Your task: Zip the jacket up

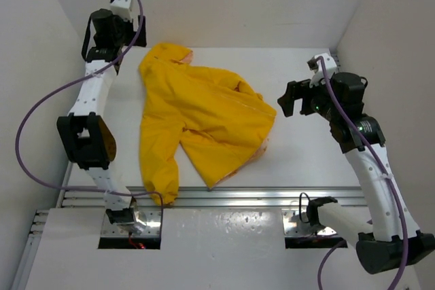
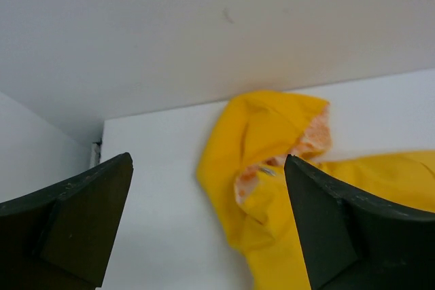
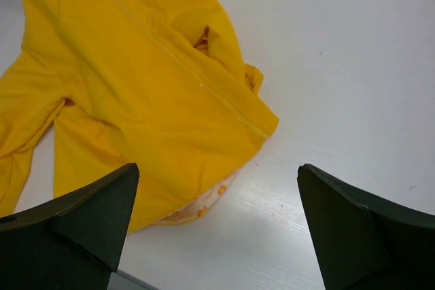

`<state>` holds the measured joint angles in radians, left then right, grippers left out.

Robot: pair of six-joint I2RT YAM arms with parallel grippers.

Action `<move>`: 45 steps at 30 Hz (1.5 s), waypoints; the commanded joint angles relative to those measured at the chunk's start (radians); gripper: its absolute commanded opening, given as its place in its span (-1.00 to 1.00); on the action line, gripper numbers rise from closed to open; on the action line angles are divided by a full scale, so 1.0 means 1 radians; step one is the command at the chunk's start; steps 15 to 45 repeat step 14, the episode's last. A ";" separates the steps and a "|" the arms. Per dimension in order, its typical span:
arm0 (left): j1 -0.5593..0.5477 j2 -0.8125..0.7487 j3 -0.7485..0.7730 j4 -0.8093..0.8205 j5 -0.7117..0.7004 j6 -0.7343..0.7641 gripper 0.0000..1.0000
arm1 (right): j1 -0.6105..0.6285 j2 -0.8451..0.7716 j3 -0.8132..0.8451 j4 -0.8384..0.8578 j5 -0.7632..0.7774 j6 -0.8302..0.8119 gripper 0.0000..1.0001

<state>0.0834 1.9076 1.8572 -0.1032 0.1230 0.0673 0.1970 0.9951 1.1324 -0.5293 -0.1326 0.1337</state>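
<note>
The white table fills most of the overhead view, and the jacket lies rumpled and partly folded across its centre-left, which does not give me the whole front to work on. Neither arm touches it. The left gripper hovers at the upper left of the overhead view, just past the collar end. Its fingers stand wide apart with nothing between them, and I judge it is placed to pin the top. The right gripper hangs at the right of that view, beside the hem. Its jaws are also spread and hold nothing, ready, I think, for the bottom of the zip.

One sleeve trails toward the lower edge of the table, clear of the front. The hood points to the top of the frame and is folded over, so its patterned lining shows. A thin zipper line runs diagonally down the front in the right wrist view. I cannot tell whether it is closed, nor can I find the slider.
</note>
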 commanded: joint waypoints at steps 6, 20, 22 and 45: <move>-0.142 -0.402 -0.283 -0.302 0.018 -0.024 0.99 | -0.192 0.063 0.032 -0.159 -0.288 -0.008 1.00; -0.099 -0.604 -0.622 -0.297 -0.059 -0.100 0.99 | -0.358 0.083 -0.166 -0.098 -0.341 -0.125 1.00; -0.099 -0.604 -0.622 -0.297 -0.059 -0.100 0.99 | -0.358 0.083 -0.166 -0.098 -0.341 -0.125 1.00; -0.099 -0.604 -0.622 -0.297 -0.059 -0.100 0.99 | -0.358 0.083 -0.166 -0.098 -0.341 -0.125 1.00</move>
